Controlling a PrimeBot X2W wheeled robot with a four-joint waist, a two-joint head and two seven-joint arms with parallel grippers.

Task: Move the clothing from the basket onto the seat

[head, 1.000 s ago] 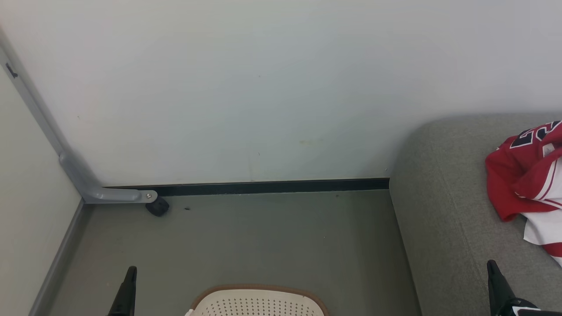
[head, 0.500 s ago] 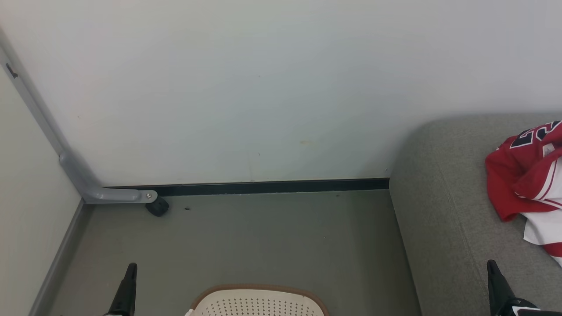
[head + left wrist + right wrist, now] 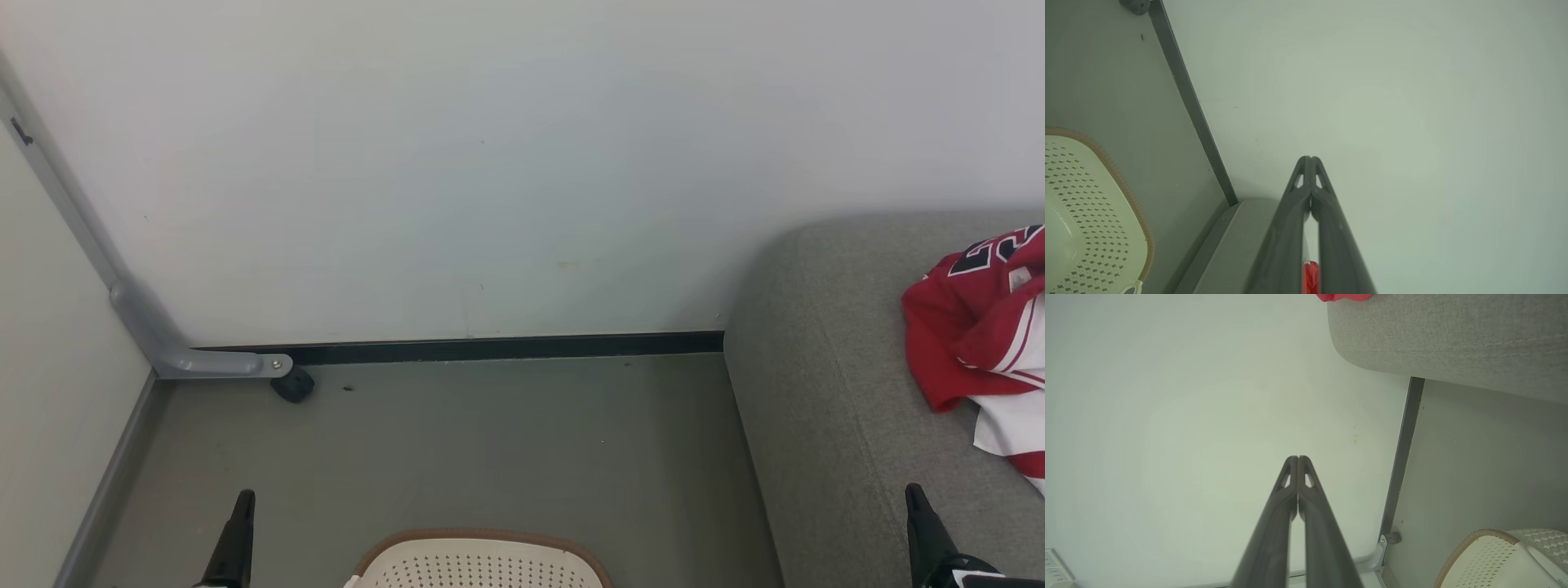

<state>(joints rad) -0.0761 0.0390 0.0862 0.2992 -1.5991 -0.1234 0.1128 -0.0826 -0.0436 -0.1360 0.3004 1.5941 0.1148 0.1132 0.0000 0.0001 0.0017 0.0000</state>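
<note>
The red-and-white jersey lies crumpled on the grey-green sofa at the right edge of the head view, with part of its black numerals showing. The cream basket stands on the floor at the bottom centre, and the part I see holds no cloth. My left gripper is left of the basket. My right gripper is over the sofa's near part, below the jersey. In the wrist views both grippers are shut on nothing and point at the wall. A red sliver shows behind the left fingers.
A white wall with a dark skirting strip closes the far side. A grey metal leg with a black caster stands at the left corner. Grey floor lies between basket and wall. A socket sits high on the wall.
The left gripper's tip has crept up a little in the head view. The jersey, basket and right gripper have stayed put.
</note>
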